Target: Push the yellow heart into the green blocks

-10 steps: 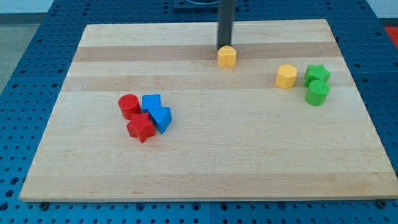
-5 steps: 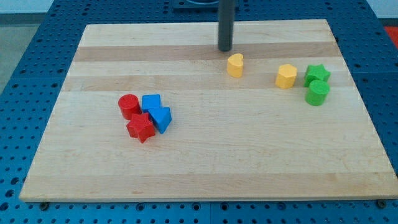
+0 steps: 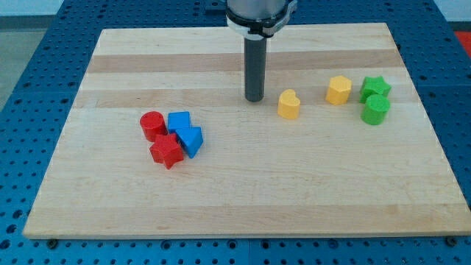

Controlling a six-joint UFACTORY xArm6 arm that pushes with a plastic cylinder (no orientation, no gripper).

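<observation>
— Wood, is it, that board?

— Pale planks with visible grain, the board (image 3: 243,184) resting on a blue perforated bench (image 3: 29,44). In the camera view the dark matte rod comes down from the view's top, and my tip (image 3: 255,99) stands on the wood just left of the yellow heart (image 3: 288,104), a narrow gap between them.

— Jaws open or shut?

— There are none to tell of; the arm ends in that plain rod.

— And the greens?

— A green star (image 3: 374,87) touching a green cylinder (image 3: 375,110) near the view's right edge. A yellow hexagon (image 3: 339,90) sits between the heart and them, apart from both.

— Anything else?

— A matte cluster at the view's left: red cylinder (image 3: 152,126), red star (image 3: 166,151), blue cube (image 3: 179,122) and blue triangular block (image 3: 190,140), pressed together.
</observation>
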